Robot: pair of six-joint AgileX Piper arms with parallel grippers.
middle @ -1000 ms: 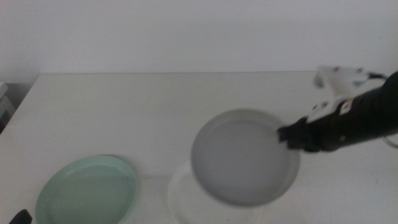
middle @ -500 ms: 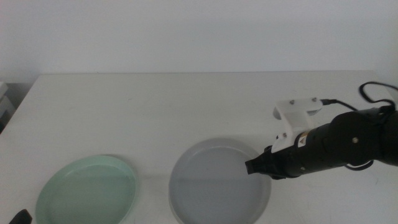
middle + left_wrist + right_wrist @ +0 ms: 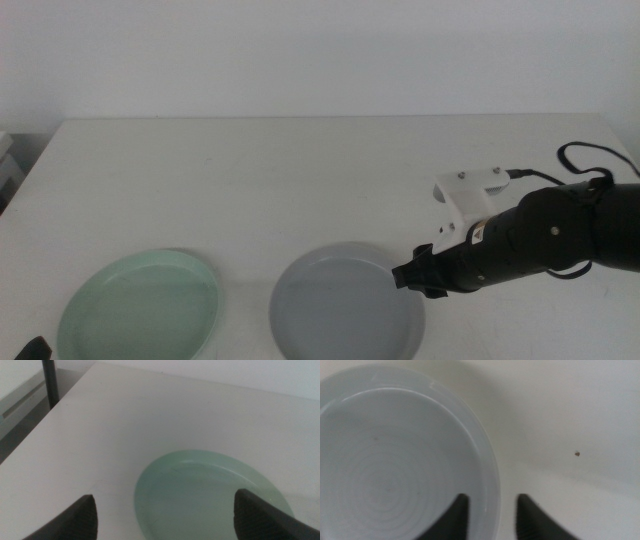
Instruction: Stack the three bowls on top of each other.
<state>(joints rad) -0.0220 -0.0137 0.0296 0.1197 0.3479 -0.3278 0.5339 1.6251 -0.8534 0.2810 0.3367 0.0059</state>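
At the table's near edge, the right gripper (image 3: 408,275) straddles the grey-blue bowl's (image 3: 340,310) rim with narrow jaws and should part them fully before lifting away from the stack.

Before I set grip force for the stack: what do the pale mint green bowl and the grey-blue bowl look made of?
The pale mint green bowl looks like plastic or melamine: uniform opaque colour, thin low rim, soft satin sheen. The grey-blue bowl, its rim between the right gripper jaws, looks the same; faint concentric rings on its floor suggest moulding, though glazed ceramic cannot be ruled out.
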